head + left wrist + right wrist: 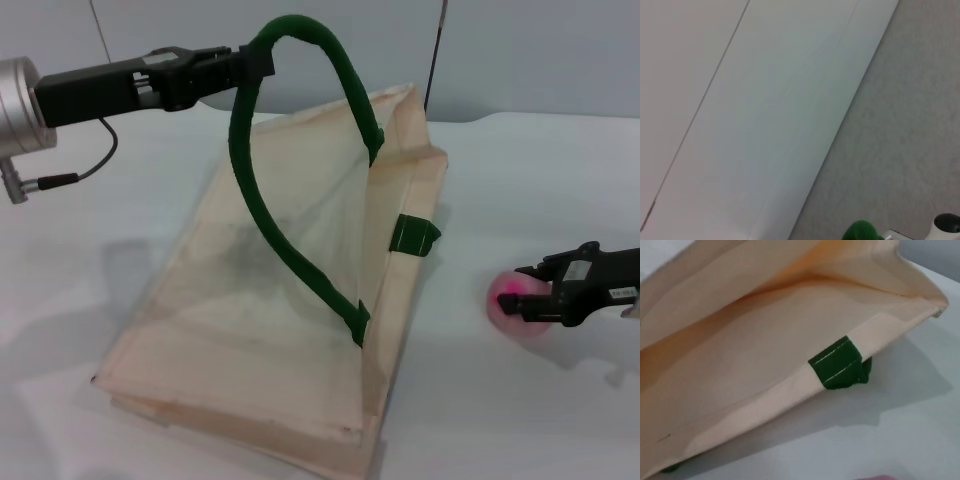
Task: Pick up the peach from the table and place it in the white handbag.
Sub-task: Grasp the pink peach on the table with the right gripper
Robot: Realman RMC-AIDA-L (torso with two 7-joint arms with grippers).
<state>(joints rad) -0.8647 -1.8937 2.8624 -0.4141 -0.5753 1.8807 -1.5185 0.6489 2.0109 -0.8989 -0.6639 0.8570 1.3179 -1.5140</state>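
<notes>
The white handbag (250,330) lies on the table, its mouth facing right. My left gripper (256,62) is shut on its dark green handle (300,28) and holds it up high, so the upper side is lifted and the mouth gapes. A bit of that handle shows in the left wrist view (860,232). The peach (508,305), pink with a magenta patch, is to the right of the bag, resting on the table. My right gripper (537,296) is closing around it. The right wrist view shows the bag's open mouth (765,355) and a sliver of the peach (880,477).
The white table (520,180) runs around the bag, with a pale wall (540,50) behind it. The second green handle's tab (413,235) lies at the bag's right edge, also in the right wrist view (837,362).
</notes>
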